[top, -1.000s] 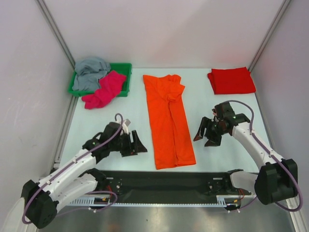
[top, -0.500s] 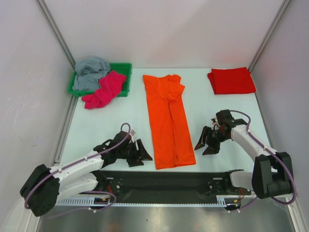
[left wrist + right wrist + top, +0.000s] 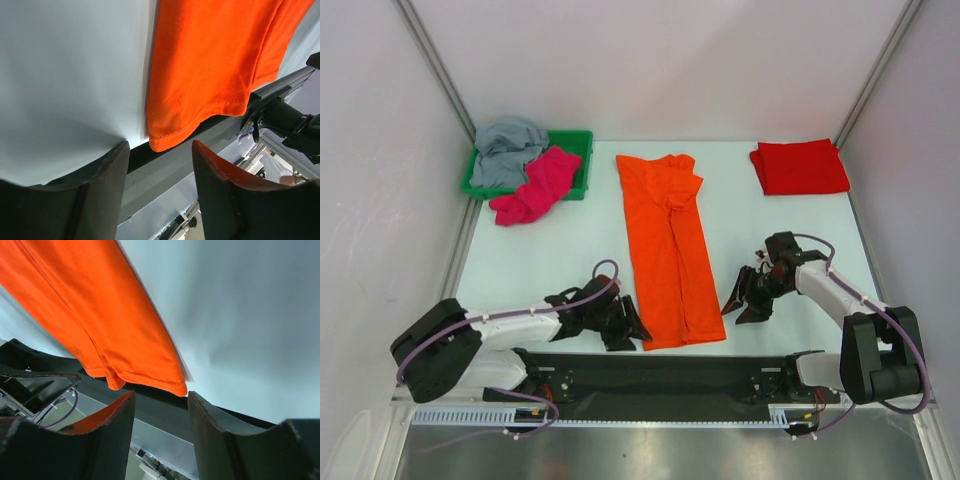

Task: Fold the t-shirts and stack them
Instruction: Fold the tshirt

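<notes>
The left gripper [image 3: 160, 146] has its two fingers apart and holds nothing; the near left corner of the orange t-shirt [image 3: 210, 65] lies just in front of the gap. The right gripper [image 3: 159, 396] is also open and empty, with the near right corner just ahead of it. The shirt lies long and flat on the white table [image 3: 65, 65], and its hem reaches the black strip [image 3: 670, 372] at the near edge. The cloth looks doubled, so a finger could pinch only the top layer and the fold would come out crooked. If one side grabs and the other misses, the shirt could twist. A low finger could bump the strip or push the hem away
</notes>
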You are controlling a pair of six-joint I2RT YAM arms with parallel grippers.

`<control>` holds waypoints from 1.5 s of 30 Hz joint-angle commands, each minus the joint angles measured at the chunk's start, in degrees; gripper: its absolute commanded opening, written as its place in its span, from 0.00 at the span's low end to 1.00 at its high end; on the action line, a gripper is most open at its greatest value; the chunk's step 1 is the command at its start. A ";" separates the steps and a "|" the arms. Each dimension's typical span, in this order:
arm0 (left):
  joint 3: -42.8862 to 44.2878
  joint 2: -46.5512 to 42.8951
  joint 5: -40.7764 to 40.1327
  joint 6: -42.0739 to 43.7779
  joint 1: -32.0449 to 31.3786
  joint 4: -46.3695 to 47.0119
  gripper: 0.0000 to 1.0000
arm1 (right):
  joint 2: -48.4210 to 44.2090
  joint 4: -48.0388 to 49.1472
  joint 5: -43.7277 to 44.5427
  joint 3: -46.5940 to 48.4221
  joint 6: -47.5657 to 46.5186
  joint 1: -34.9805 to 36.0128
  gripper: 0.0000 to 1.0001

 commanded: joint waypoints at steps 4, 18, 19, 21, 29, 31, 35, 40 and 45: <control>1.74 2.08 -1.54 -4.37 -1.46 1.38 0.54 | 1.17 1.60 -0.15 -0.51 -0.48 -0.03 0.52; 3.50 5.87 -4.08 -5.42 -4.28 -1.00 0.48 | 1.08 2.92 0.99 -1.31 1.02 0.41 0.51; 2.97 4.99 -4.27 -5.77 -4.19 -0.66 0.45 | 0.99 2.75 1.08 -1.39 0.93 0.59 0.51; 1.83 4.63 -4.53 -6.30 -4.19 0.22 0.43 | 0.38 2.48 1.78 -1.74 1.11 0.94 0.51; 2.52 7.00 -3.65 -4.37 -4.10 1.63 0.26 | 0.99 2.31 4.15 -2.45 3.21 2.61 0.63; 3.05 7.62 -3.56 -3.49 -4.19 1.63 0.19 | 1.60 2.13 4.07 -2.45 3.21 2.78 0.64; 4.11 7.18 -4.44 -2.35 -4.01 0.23 0.10 | 1.87 2.04 3.54 -3.15 3.30 4.19 0.59; 3.76 6.04 -4.71 -1.38 -3.31 -0.39 0.00 | 2.05 3.01 4.68 -3.33 4.44 5.77 0.56; 4.90 5.51 -5.49 0.64 -3.13 -3.02 0.00 | 3.10 6.60 2.41 -5.52 6.73 6.30 0.54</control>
